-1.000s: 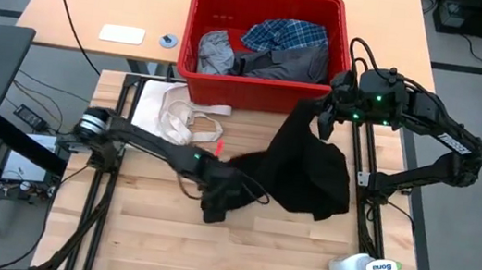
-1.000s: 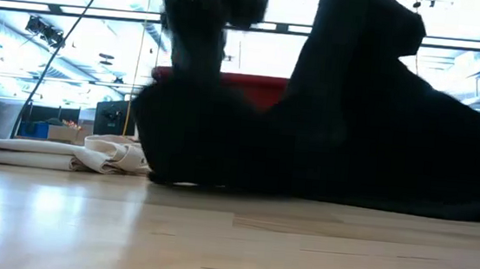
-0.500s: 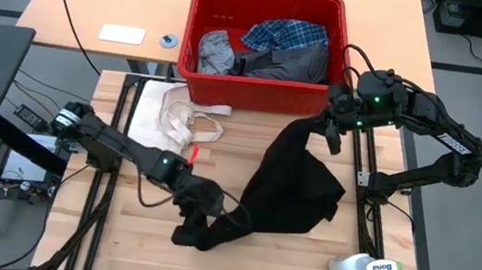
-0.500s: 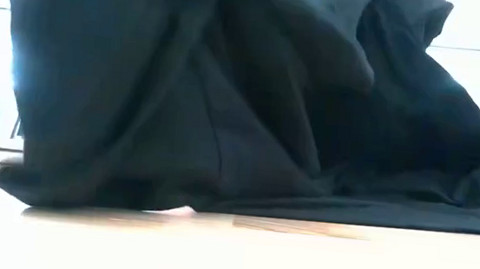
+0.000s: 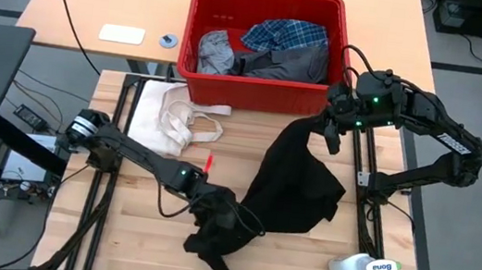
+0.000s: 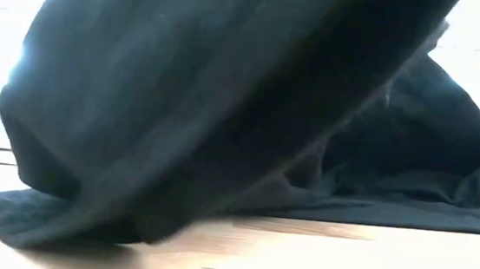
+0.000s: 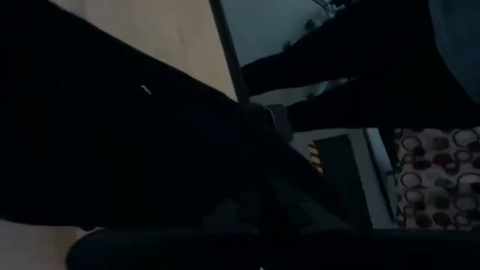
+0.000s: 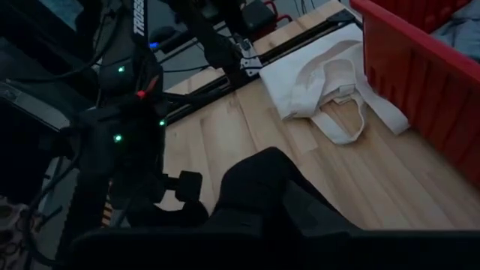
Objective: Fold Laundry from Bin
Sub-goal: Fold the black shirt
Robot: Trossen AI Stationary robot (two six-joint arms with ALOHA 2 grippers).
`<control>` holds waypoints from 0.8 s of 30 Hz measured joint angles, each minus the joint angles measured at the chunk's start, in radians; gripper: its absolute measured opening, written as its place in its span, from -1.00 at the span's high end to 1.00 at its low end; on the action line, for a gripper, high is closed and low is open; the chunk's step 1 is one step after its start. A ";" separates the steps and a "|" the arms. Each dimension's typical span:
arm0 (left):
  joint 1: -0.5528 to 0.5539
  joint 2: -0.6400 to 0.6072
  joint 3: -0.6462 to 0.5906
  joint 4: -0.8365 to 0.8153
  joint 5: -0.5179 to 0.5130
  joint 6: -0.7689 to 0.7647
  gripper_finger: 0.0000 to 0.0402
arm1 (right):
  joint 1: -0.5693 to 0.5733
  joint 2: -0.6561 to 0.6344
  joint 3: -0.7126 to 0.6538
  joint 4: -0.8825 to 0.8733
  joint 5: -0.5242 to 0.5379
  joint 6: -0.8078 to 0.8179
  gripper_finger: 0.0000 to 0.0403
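The bin stands at the table's far side with a plaid shirt and grey garments lying inside. A large black garment of the laundry stretches between my two grippers. My right gripper is shut on its upper end beside the bin's near right corner. My left gripper is shut on its lower part close to the table's near edge. In the low view the black garment fills nearly the whole picture. A loose end lies on the wood. My left gripper is shut on the black garment's lower left part, slanting down from the table's left. Cloth and the gripper itself hide the fingers, so layers and edge cannot be told. A bunch hangs below it and rests on the table. My right gripper holds the garment's top end, bunched, above the table. The bunched cloth shows just past its fingers. The garment hangs from there and slopes down toward the table's middle, its lower part on the wood.
A cream cloth with strap loops lies at the far left of the table. A white roll lies at the near right corner. A small red mark sits mid-table. Bare wood shows at the near left.
My left gripper has gone toward the table's near edge, then rightward, rising a little and turning, still shut on the black garment. The garment's lower part has been dragged nearer the front edge and drawn longer and narrower, while the end in my right gripper stayed put.
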State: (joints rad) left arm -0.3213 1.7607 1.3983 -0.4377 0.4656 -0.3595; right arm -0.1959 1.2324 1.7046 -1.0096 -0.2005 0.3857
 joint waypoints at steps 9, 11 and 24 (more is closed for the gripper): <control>0.028 -0.074 -0.037 -0.061 -0.131 0.038 0.99 | 0.000 0.000 0.000 -0.002 -0.003 0.000 0.93; 0.038 -0.130 -0.142 0.003 -0.136 0.007 0.99 | 0.000 0.000 0.000 -0.002 -0.003 0.001 0.93; 0.053 -0.460 -0.868 0.576 -0.412 -0.659 0.86 | 0.000 0.011 0.000 0.000 0.015 -0.020 0.93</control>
State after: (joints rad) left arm -0.2682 1.3011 0.5300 0.1383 0.0533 -1.0187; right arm -0.1959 1.2436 1.7046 -1.0100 -0.1856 0.3658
